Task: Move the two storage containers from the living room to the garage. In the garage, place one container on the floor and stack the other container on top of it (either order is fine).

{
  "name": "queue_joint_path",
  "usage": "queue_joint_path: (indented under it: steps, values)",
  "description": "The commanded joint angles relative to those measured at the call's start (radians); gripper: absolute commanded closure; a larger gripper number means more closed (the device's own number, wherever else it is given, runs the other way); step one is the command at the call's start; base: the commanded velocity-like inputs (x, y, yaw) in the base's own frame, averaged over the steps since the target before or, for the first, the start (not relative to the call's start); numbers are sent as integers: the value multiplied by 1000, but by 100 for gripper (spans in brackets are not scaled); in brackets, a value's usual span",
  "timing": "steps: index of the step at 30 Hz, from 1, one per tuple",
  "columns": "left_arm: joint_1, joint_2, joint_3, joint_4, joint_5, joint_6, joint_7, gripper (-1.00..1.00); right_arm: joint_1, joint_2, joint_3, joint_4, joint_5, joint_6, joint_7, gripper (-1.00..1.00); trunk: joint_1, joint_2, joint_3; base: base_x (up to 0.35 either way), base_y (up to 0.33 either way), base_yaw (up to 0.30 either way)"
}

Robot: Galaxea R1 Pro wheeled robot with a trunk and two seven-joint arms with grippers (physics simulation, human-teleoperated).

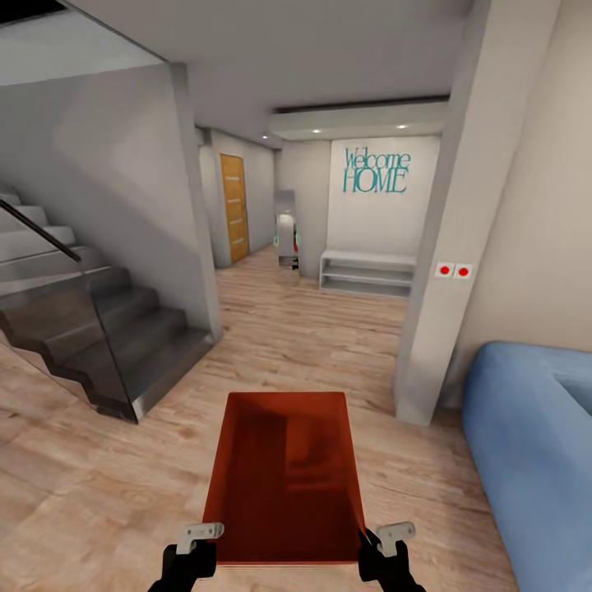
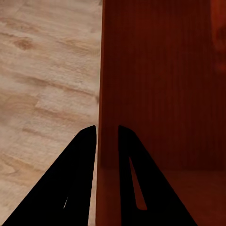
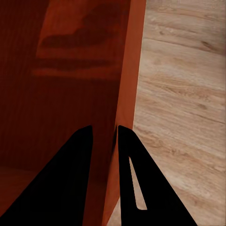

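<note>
Both grippers are clamped on the thin side walls of an orange-red rectangular lidless storage container (image 1: pixel 288 477), which is carried level in front of the robot, low in the head view, above the light wood plank floor (image 1: pixel 99 460). The left gripper (image 1: pixel 200 533) pinches the container's left wall near the robot's end; in the left wrist view its two black fingers (image 2: pixel 77 179) straddle that wall (image 2: pixel 107 94), one finger outside over the planks and one inside over the bin's bottom, with the jaws still partly apart. The right gripper (image 1: pixel 385 533) holds the opposite wall the same way; in the right wrist view one of its black fingers (image 3: pixel 136 183) sits outside above the floor and the other inside the bin, the wall (image 3: pixel 129 84) squeezed between them. The container's inside (image 3: pixel 61 94) is bare and shows only dark shading. To the left stands a grey staircase (image 1: pixel 107 329) with a dark handrail and a glass side panel. To the right a pale square pillar (image 1: pixel 448 247) carries a plate with two red buttons (image 1: pixel 454 270), and just beyond it lies the rounded edge of a blue sofa (image 1: pixel 526 444). Straight ahead the plank floor runs on to a white wall with teal "Welcome HOME" lettering (image 1: pixel 376 171) above a low white shelf unit (image 1: pixel 367 273), and a yellowish wooden door (image 1: pixel 233 207) stands off to the left of that.
</note>
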State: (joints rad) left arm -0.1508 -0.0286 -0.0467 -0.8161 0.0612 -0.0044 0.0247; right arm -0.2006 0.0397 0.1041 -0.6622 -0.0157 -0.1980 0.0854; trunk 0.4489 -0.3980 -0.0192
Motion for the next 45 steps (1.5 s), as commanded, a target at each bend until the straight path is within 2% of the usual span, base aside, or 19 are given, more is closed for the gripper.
queue_joint_path:
  steps: [1, 45]
  values:
    - [-1, 6, 2, -32, 1, -9, 16, 100, 0, -1, 7, 5, 0, -3, 6, 100, 1, -2, -2, 321, 0, 0]
    - [-1, 6, 3, -32, -1, -9, 17, 100, 0, -1, 8, 6, -1, -3, 6, 100, 1, -2, -2, 321, 0, 0]
